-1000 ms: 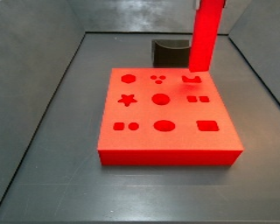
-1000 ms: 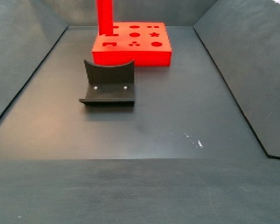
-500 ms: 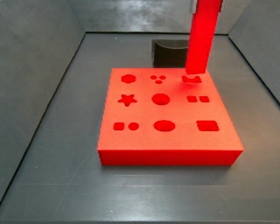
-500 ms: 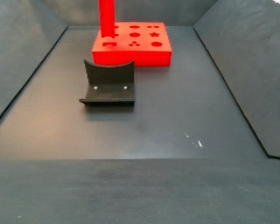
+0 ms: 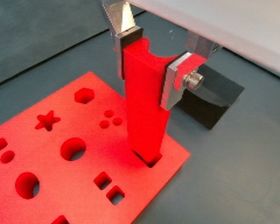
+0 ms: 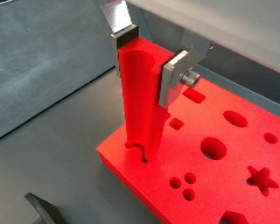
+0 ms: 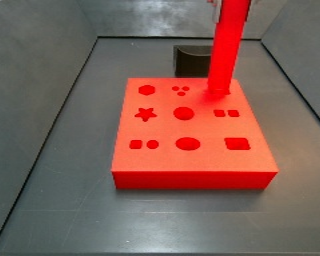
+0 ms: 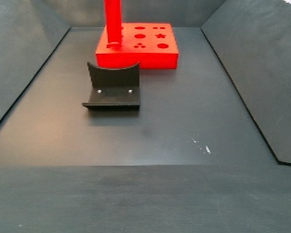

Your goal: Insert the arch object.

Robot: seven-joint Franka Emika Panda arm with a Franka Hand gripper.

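The arch object (image 5: 145, 105) is a long bright red bar with a curved notch in its upper end. It stands upright, and its lower end is just above a cutout near the corner of the red board (image 5: 38, 162). My gripper (image 5: 152, 59) is shut on the bar's upper part, one silver finger on each side; it shows the same way in both wrist views (image 6: 150, 54). In both side views the bar (image 7: 223, 45) (image 8: 112, 18) shows, rising above the board (image 7: 190, 172) (image 8: 142, 60) out of the picture; the gripper's fingertips show at the top edge of one.
The board has several shaped cutouts, among them a star (image 7: 145, 114) and a circle (image 7: 187, 143). The dark fixture (image 8: 113, 86) stands on the grey floor beside the board and also shows in both wrist views (image 5: 213, 98). Grey walls (image 7: 43, 50) enclose the floor.
The bar has come down and shifted slightly left in a side view. Its lower end hung just above the board's cutout and is now right over it, not yet in.
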